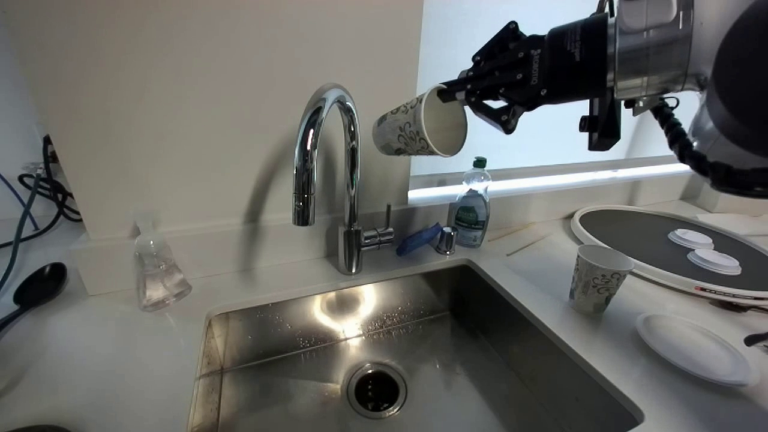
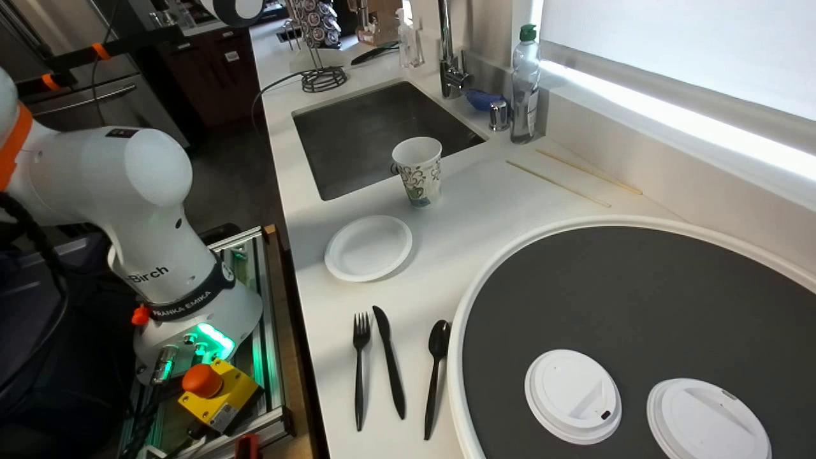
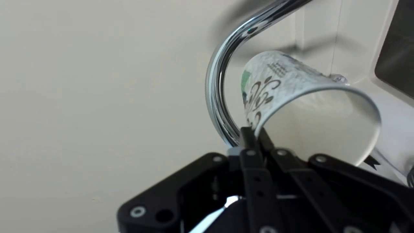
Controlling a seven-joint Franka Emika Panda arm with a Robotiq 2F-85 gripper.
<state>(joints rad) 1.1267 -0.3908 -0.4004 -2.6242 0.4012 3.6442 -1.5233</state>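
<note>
A patterned paper cup (image 1: 403,129) hangs in the air, tilted on its side, mouth toward my gripper (image 1: 451,93). The gripper is shut on the cup's rim, one finger (image 3: 248,139) outside the wall and the other inside. In the wrist view the held cup (image 3: 278,84) shows a pale inside with no contents that I can make out. Just beyond it curves the chrome faucet (image 3: 215,84), which stands behind the sink (image 1: 498,324). The other exterior camera's picture leaves the gripper out of frame. A similar cup (image 2: 422,182) stands upright on the counter beside the sink.
Behind the sink stand a green-capped soap bottle (image 1: 471,210), a blue sponge-like item (image 1: 418,239) and a clear bottle (image 1: 157,270). On the counter lie a white plate (image 2: 370,248), black cutlery (image 2: 389,363) and thin sticks (image 2: 561,183). A round board (image 2: 612,287) bears white lids (image 2: 570,392).
</note>
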